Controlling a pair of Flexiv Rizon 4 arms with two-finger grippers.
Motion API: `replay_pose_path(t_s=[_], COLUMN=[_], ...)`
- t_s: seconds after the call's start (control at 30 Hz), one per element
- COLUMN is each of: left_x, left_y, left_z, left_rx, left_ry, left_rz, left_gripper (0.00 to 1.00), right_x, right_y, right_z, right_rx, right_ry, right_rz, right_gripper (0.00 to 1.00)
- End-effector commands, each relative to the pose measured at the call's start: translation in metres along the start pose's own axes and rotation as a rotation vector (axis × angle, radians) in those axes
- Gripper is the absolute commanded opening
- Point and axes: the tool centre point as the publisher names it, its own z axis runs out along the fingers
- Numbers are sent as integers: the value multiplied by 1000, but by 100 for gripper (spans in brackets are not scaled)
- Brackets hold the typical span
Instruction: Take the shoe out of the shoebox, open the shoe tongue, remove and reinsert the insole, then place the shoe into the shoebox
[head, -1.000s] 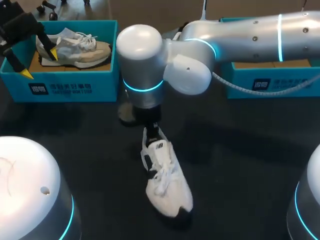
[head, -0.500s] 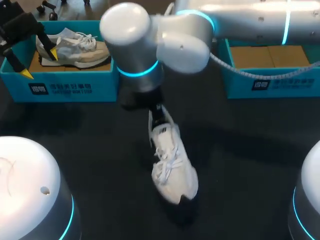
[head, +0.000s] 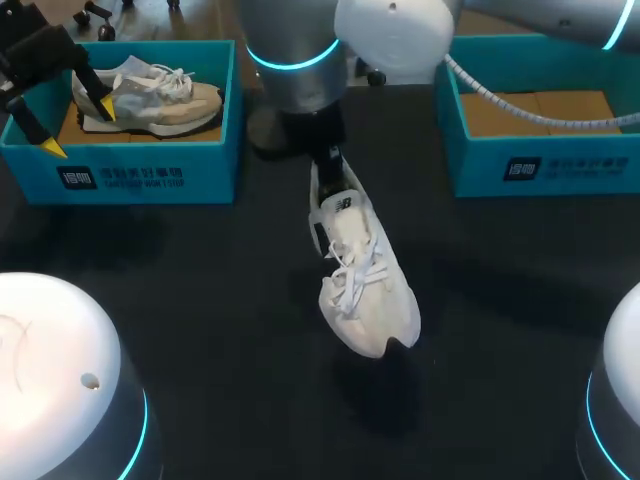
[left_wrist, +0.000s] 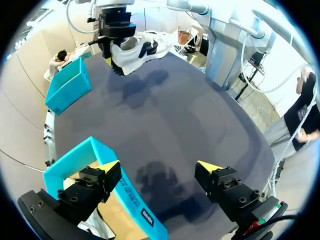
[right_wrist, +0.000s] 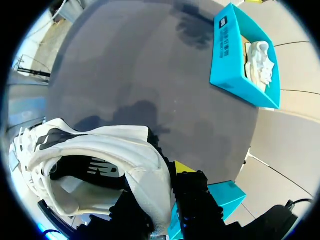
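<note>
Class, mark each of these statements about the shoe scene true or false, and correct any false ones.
1. The right claw grips the white shoe at its heel end. True.
2. The left shoebox is empty. False: a grey and beige shoe lies in it.
3. The left claw is open and holds nothing. True.
4. The white shoe lies inside the right shoebox. False: it is held up over the dark table between the two boxes, and the right shoebox shows only its cardboard floor.
</note>
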Motion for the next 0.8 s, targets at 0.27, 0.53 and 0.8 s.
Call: replay_pose_path(t_s=[0.27, 0.53, 0.8], left_x=[0, 0, 0], left_y=[0, 0, 0], left_z=[0, 0, 0], left_rx=[-2, -2, -2], left_ry=[1, 1, 1], left_rz=[1, 1, 1], left_gripper=[100, 100, 100], right_x=[-11, -57, -94], right_y=[-6, -62, -105], right_z=[-5, -26, -37], right_rx=[8, 47, 68], right_ry=[-26, -85, -101], right_rz=[-2, -34, -76], right_gripper=[0, 0, 0])
